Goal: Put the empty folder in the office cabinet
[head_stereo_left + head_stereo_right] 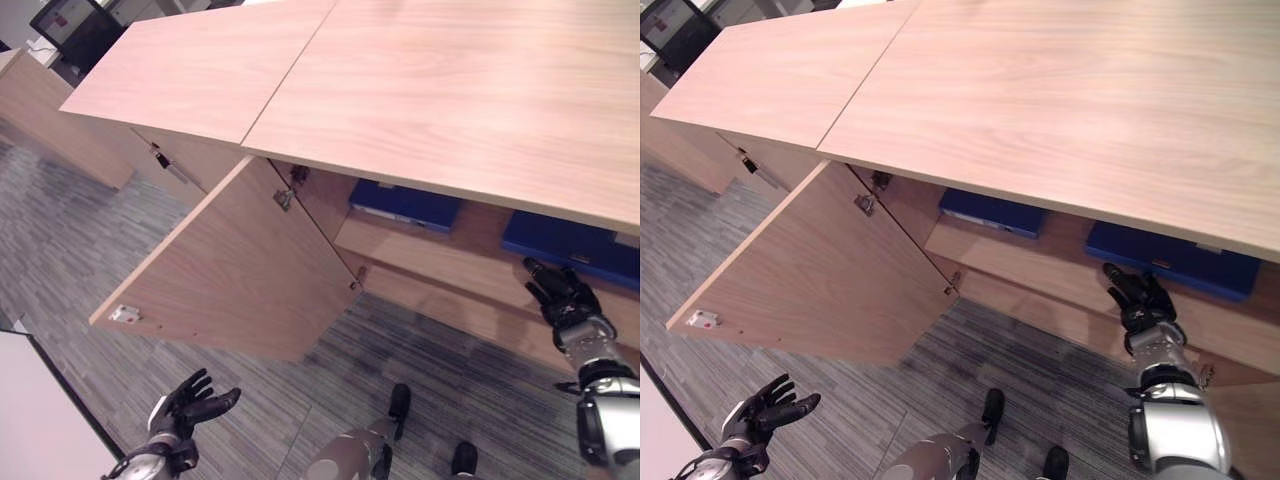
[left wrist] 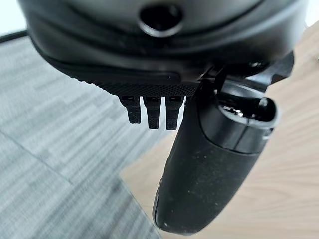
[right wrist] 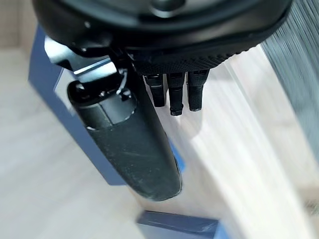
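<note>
- Folders: we find two blue ones lying flat on the cabinet shelf (image 1: 400, 250), one (image 1: 405, 203) toward the hinge side, the other (image 1: 570, 245) just beyond the right hand.
- Right hand (image 1: 562, 293) hovers at the shelf's front edge, fingers straight and loose, holding nothing.
- Left hand (image 1: 190, 405) hangs low over the carpet (image 1: 70, 240), fingers spread, also empty.
- Cabinet door (image 1: 230, 265) stands swung wide open.
- Risk, in our judgement: the right hand sits close under the cabinet top (image 1: 450, 90); lifting it on the way out could knock the top's edge, and fingers catching the nearer folder could drag it off the shelf.
</note>
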